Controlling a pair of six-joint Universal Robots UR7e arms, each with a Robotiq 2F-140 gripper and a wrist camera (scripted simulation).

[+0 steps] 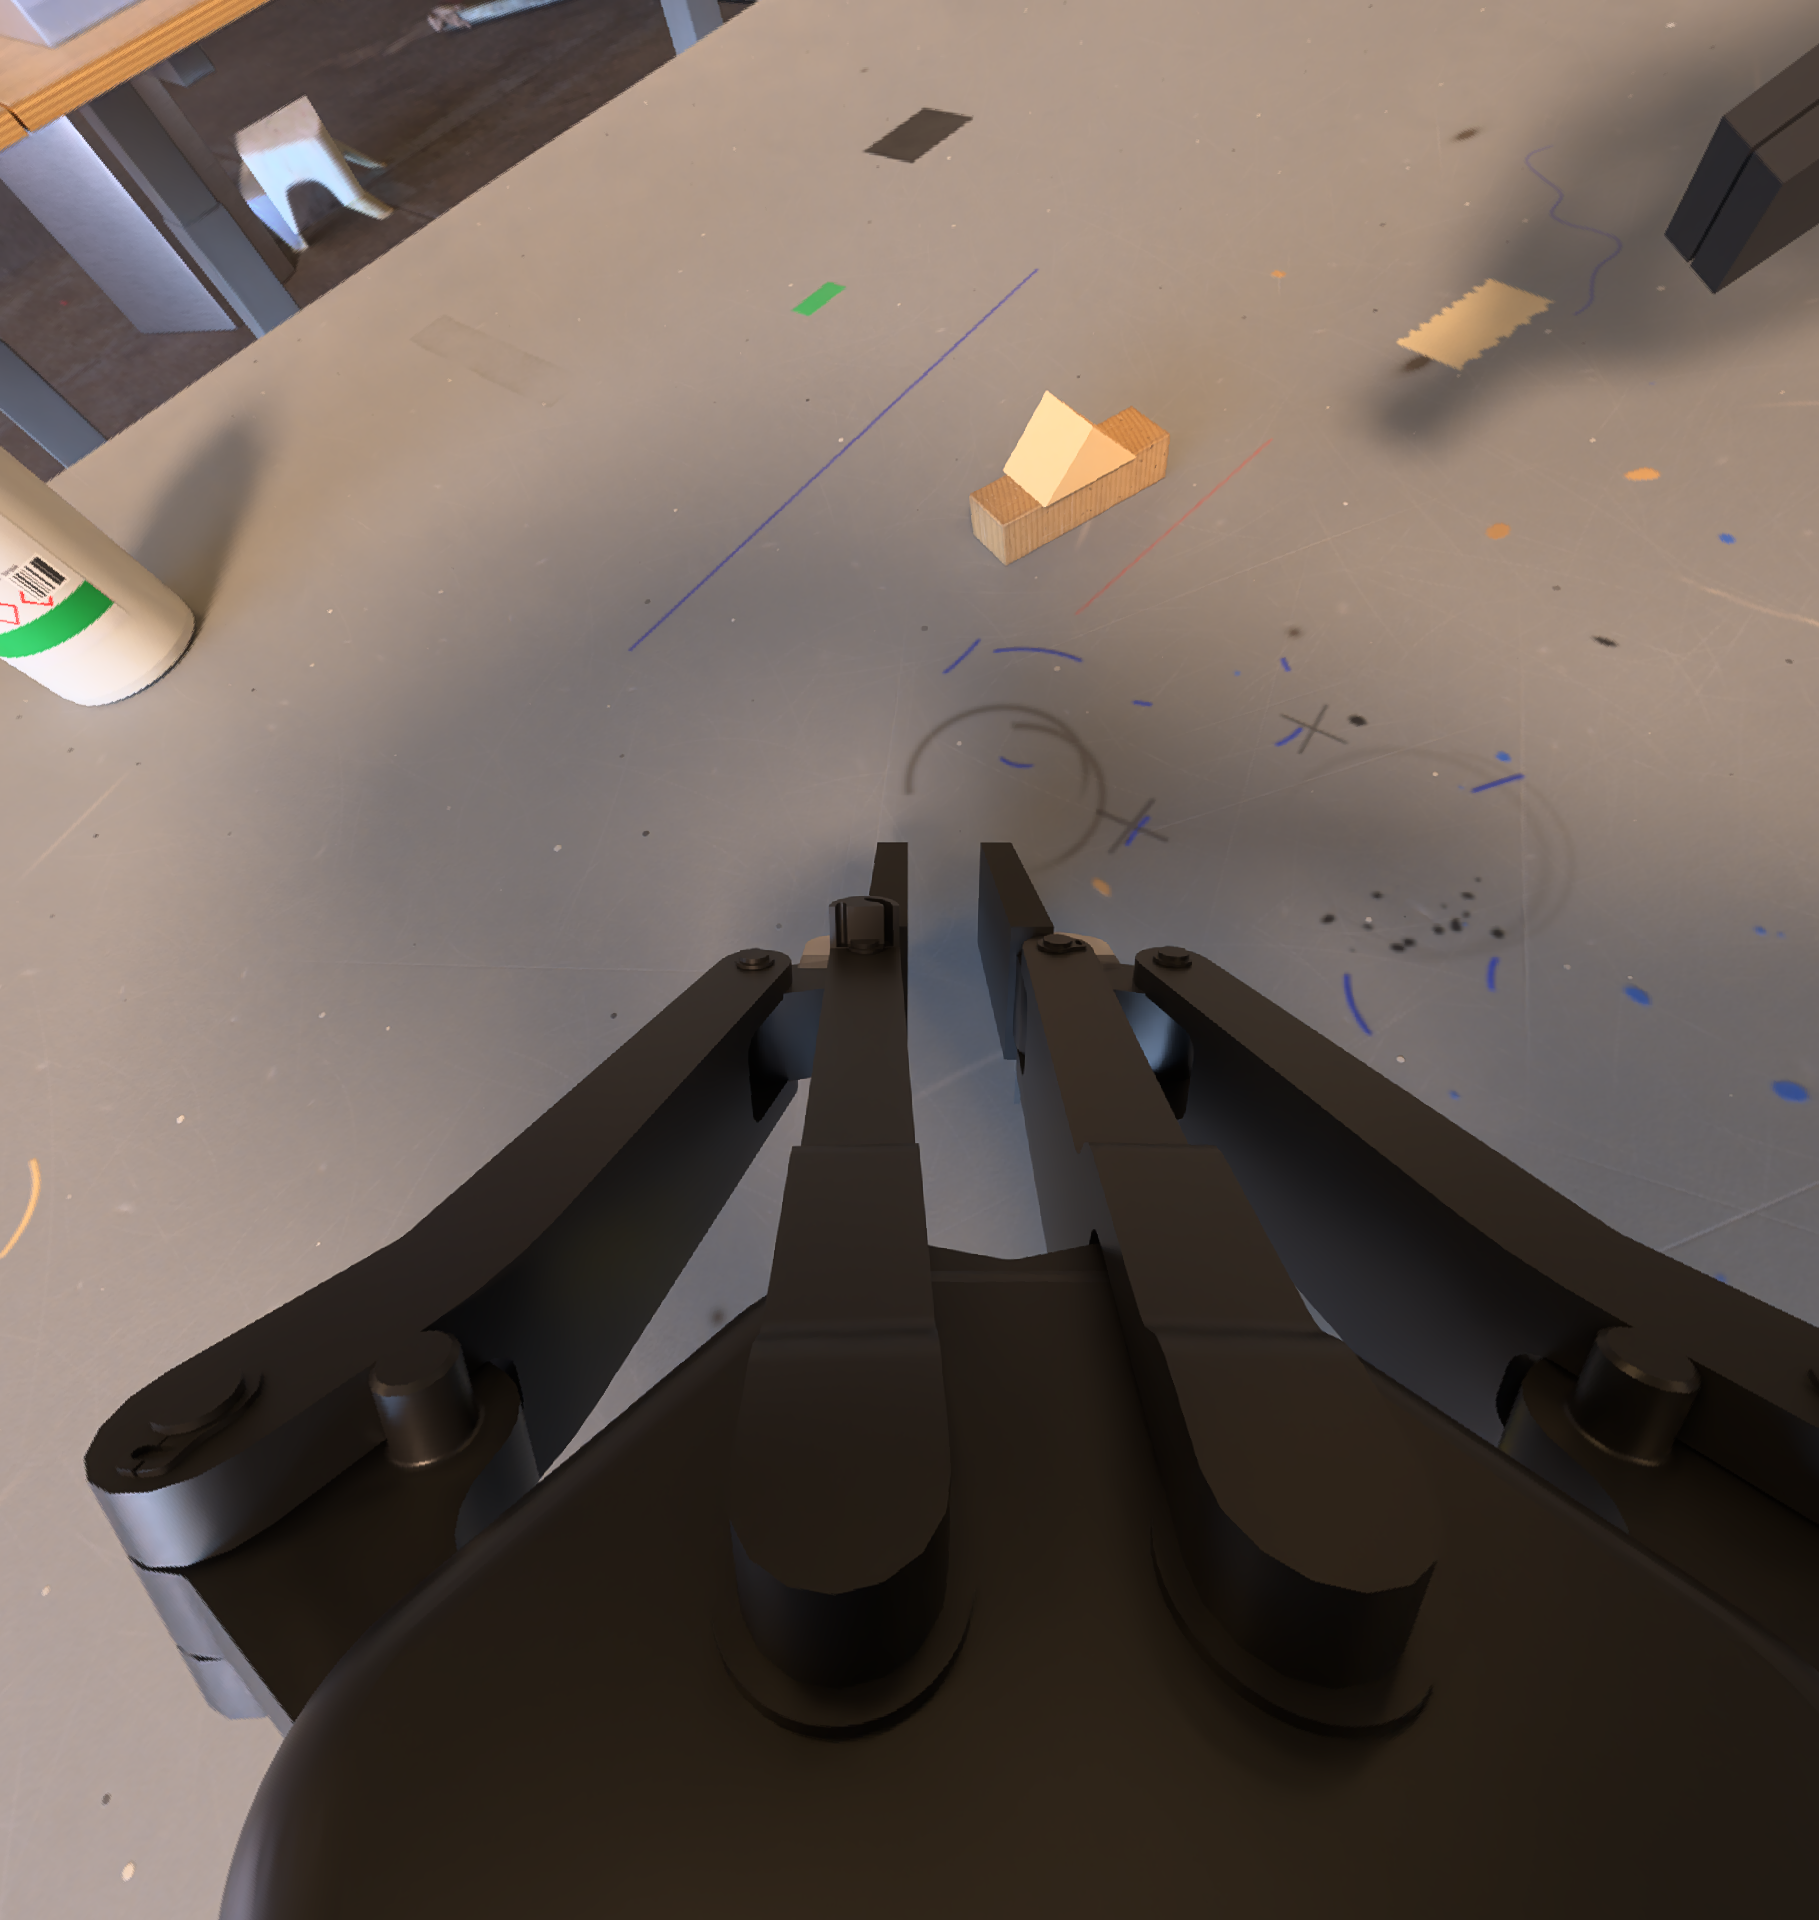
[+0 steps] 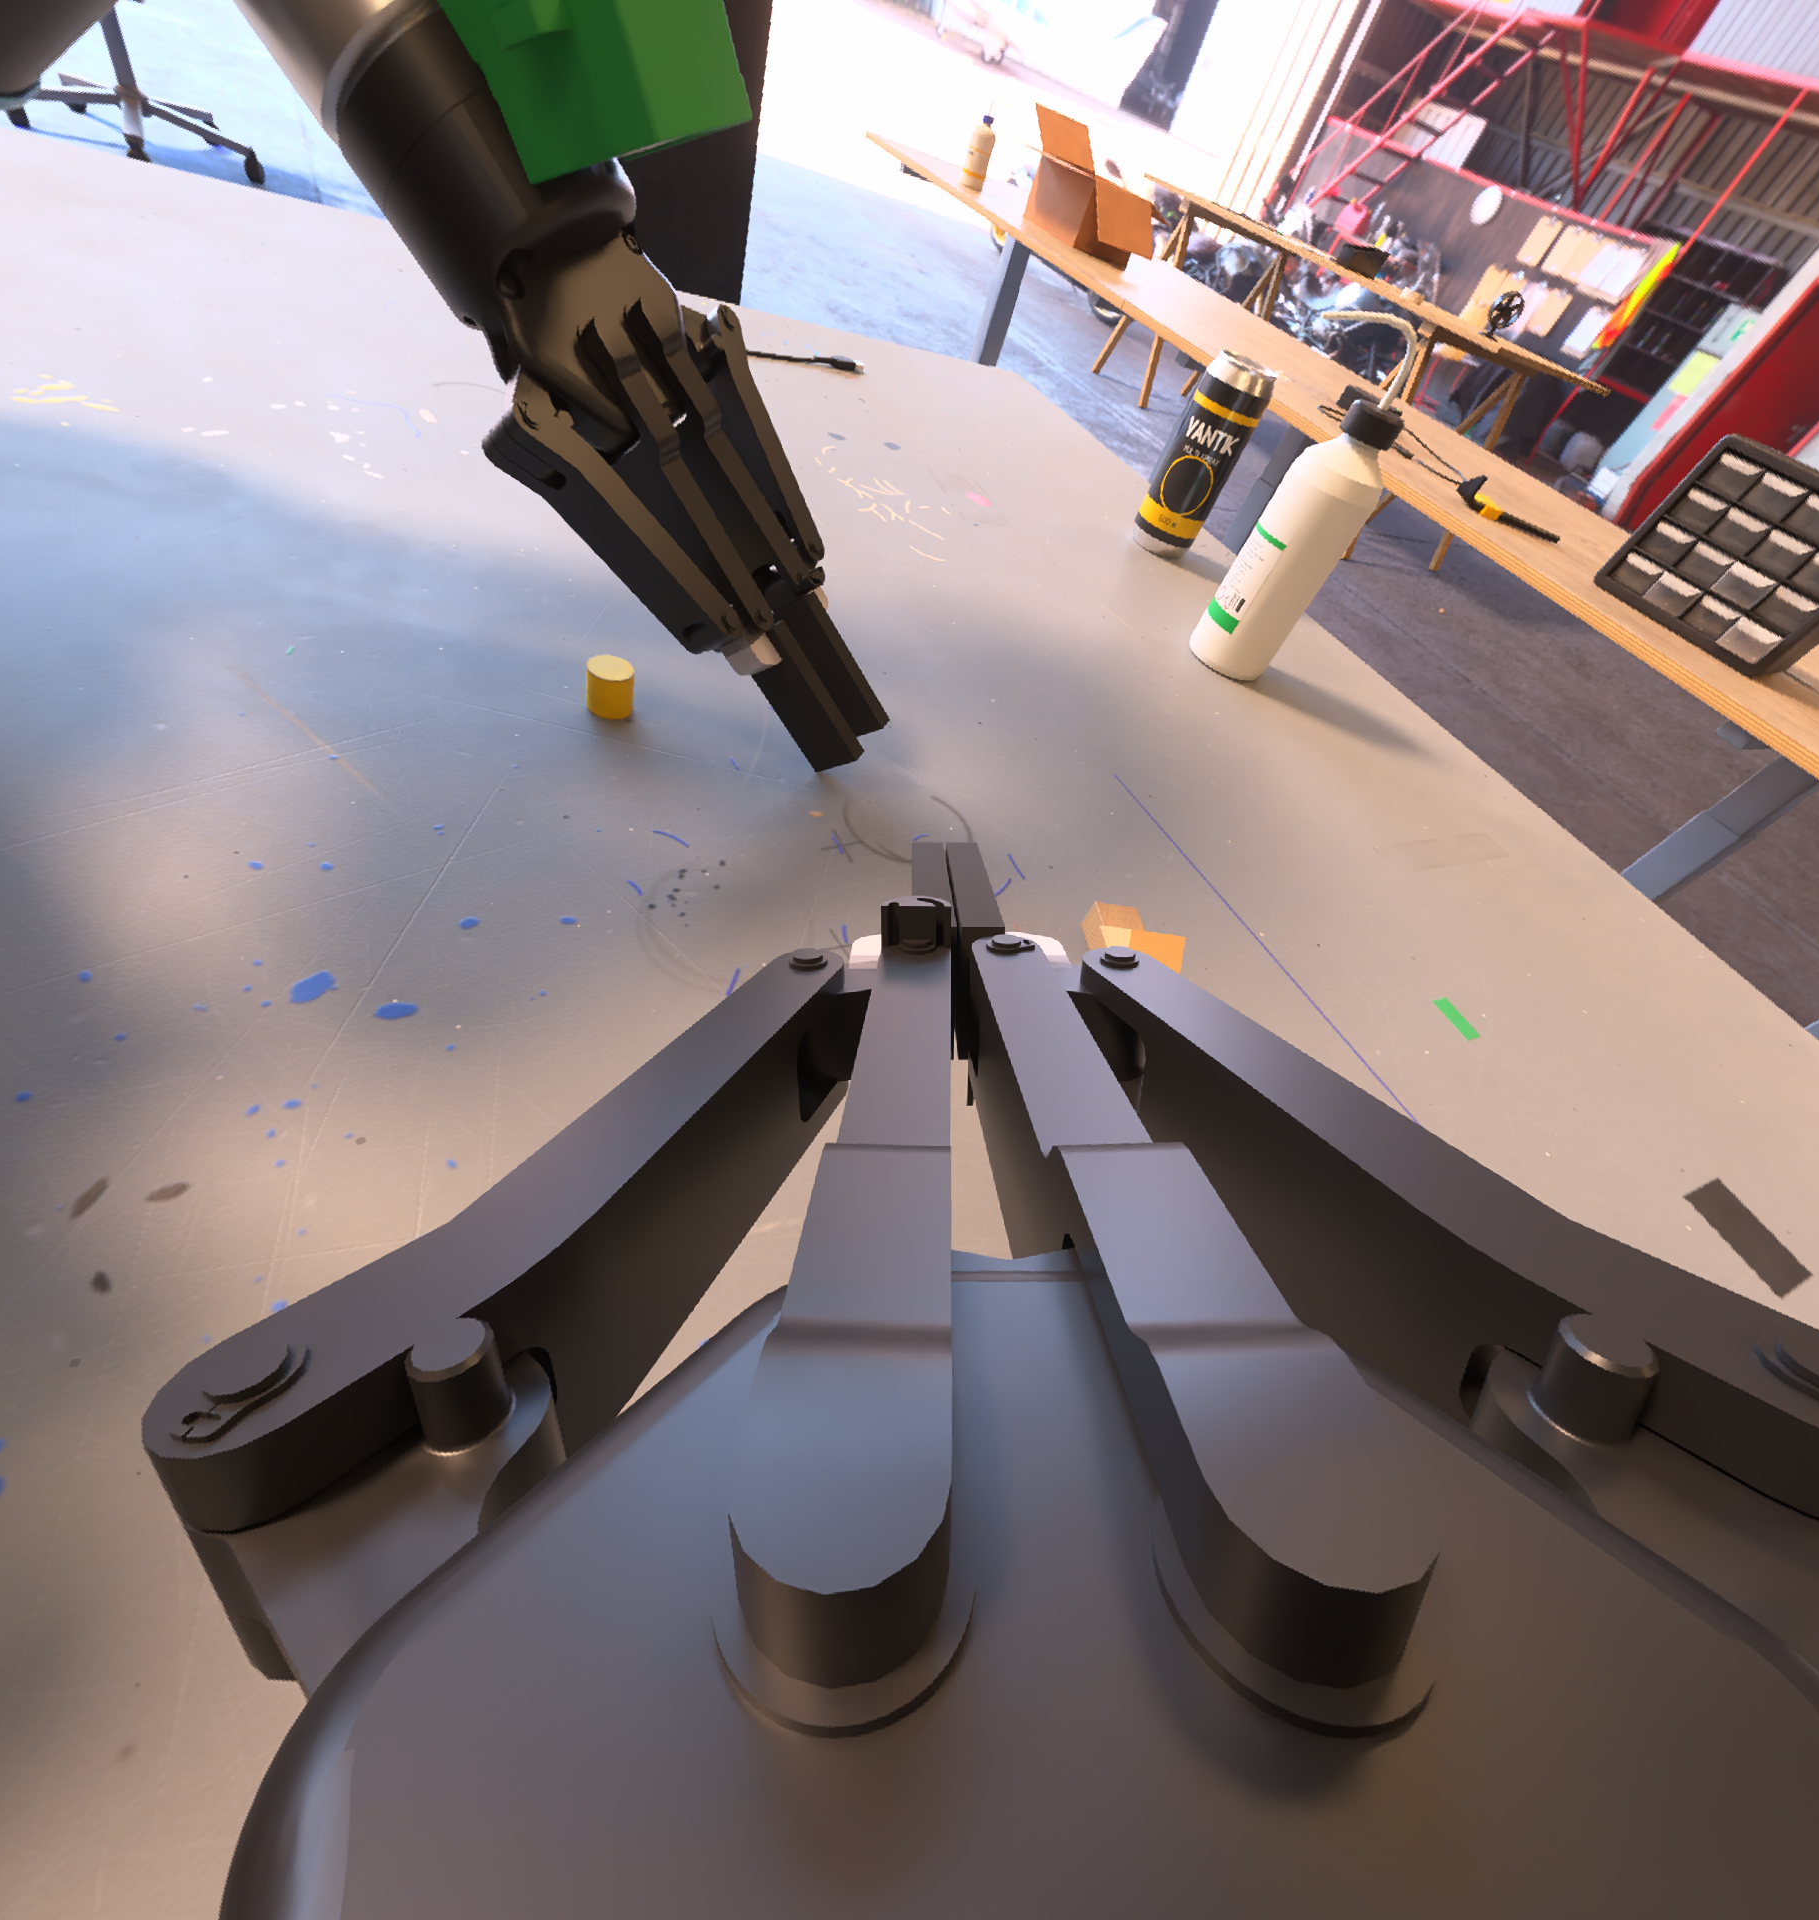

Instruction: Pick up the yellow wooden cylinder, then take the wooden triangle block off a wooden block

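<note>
The yellow wooden cylinder [image 2: 610,687] stands upright on the grey table [image 2: 261,623]; it shows only in the right wrist view, just left of my left gripper [image 2: 837,743]. The pale wooden triangle block [image 1: 1066,447] rests on a long wooden block [image 1: 1030,525] ahead of my left gripper [image 1: 943,850], whose fingers stand slightly apart and hold nothing. My right gripper [image 2: 949,854] is shut and empty. The wooden block [image 2: 1113,916] peeks out beside its right finger, mostly hidden. The right gripper's tips [image 1: 1705,249] show at the top right of the left wrist view.
A white bottle [image 1: 63,613] with a green band stands at the table's left edge; it also shows in the right wrist view [image 2: 1289,561] next to a black and yellow can [image 2: 1201,457]. A tan serrated scrap [image 1: 1471,322] lies flat. A drawer organiser [image 2: 1757,561] sits on another bench.
</note>
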